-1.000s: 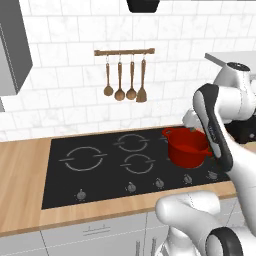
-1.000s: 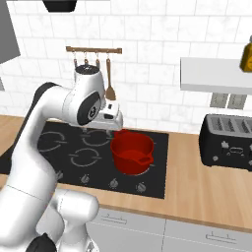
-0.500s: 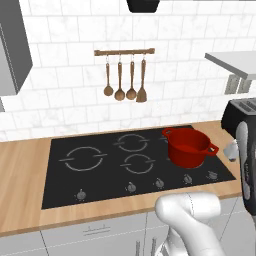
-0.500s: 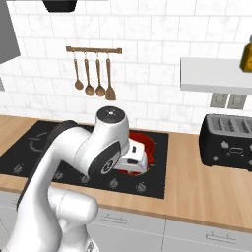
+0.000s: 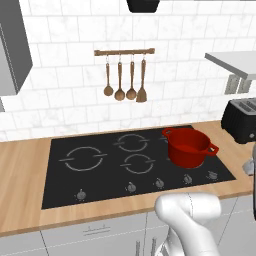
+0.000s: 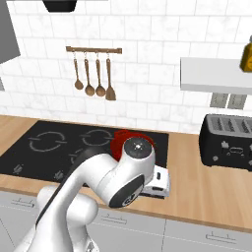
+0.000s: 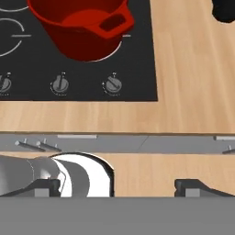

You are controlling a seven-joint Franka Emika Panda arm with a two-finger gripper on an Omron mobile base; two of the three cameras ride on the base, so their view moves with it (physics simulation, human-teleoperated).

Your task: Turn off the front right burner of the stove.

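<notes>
The stove (image 5: 100, 172) is a black glass cooktop with grey ring marks and a row of small grey knobs along its front. A red pot (image 5: 189, 146) stands on its right side. In the hand view the pot (image 7: 82, 27) is at the top, with three knobs below it; the rightmost knob (image 7: 113, 83) has its mark turned aslant, while the middle knob (image 7: 59, 84) points straight. My gripper (image 7: 117, 187) is open and holds nothing, hovering out over the counter's front edge, short of the knobs. The white hand (image 6: 157, 179) sits low by the stove's right end.
A black toaster (image 6: 230, 146) stands on the wooden counter (image 7: 193, 78) right of the stove. Wooden utensils hang on a rail (image 5: 124, 52) on the tiled wall. A shelf (image 6: 216, 81) carries a yellow bottle (image 6: 246, 56). Grey drawer fronts (image 7: 114, 143) run below the counter.
The arm has swung from above the pot to the right and down towards the counter's front edge. The pot now shows fully in the left base view.
</notes>
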